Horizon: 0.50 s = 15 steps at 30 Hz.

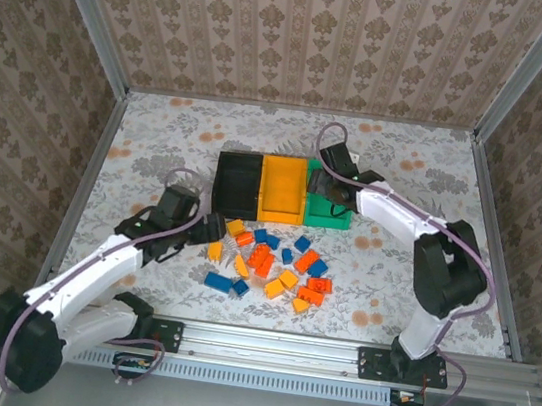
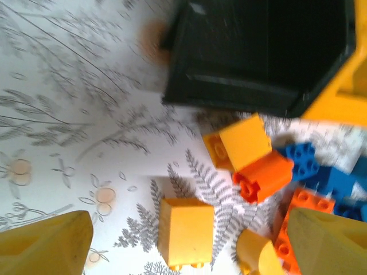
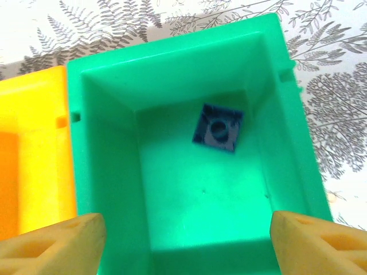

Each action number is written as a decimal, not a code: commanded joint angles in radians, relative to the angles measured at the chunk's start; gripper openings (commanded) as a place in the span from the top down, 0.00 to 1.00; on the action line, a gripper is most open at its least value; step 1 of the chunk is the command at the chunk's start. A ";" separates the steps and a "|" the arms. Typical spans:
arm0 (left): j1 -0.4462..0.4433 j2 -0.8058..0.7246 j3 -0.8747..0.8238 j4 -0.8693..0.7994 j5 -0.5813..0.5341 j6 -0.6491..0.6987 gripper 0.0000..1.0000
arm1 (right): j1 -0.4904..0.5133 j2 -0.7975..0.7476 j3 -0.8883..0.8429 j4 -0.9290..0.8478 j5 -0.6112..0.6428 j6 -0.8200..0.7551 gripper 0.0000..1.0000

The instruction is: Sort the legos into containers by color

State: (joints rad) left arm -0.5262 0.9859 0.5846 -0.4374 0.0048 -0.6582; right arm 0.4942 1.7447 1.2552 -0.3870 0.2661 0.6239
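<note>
Inside green bin (image 3: 287, 143), blue brick (image 3: 218, 127), off walls

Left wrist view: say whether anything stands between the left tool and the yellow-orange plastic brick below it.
Nothing covers the yellow-orange plastic brick under the open left tool; a rounded yellow piece lies close beside it, between the fingers.

A robot test booth: wallpapered panels (image 1: 304, 36) in metal framing (image 1: 88, 11) enclose a floral-covered counter (image 1: 159, 137) carrying two bolted robot arms (image 1: 99, 275).
</note>
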 commanded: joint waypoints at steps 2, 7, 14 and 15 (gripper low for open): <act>-0.110 0.111 0.035 -0.049 -0.100 0.056 0.16 | 0.014 -0.108 -0.091 0.025 -0.026 0.007 0.22; -0.178 0.239 0.026 -0.002 -0.175 0.052 0.22 | 0.014 -0.187 -0.165 0.039 -0.036 0.023 0.21; -0.189 0.338 0.032 0.043 -0.200 0.060 0.39 | 0.014 -0.275 -0.219 0.044 -0.027 0.035 0.20; -0.191 0.343 0.030 0.048 -0.201 0.061 0.41 | 0.014 -0.282 -0.224 0.043 -0.024 0.036 0.20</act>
State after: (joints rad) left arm -0.7078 1.3148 0.5926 -0.4072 -0.1585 -0.6121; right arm 0.5030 1.5066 1.0477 -0.3599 0.2352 0.6395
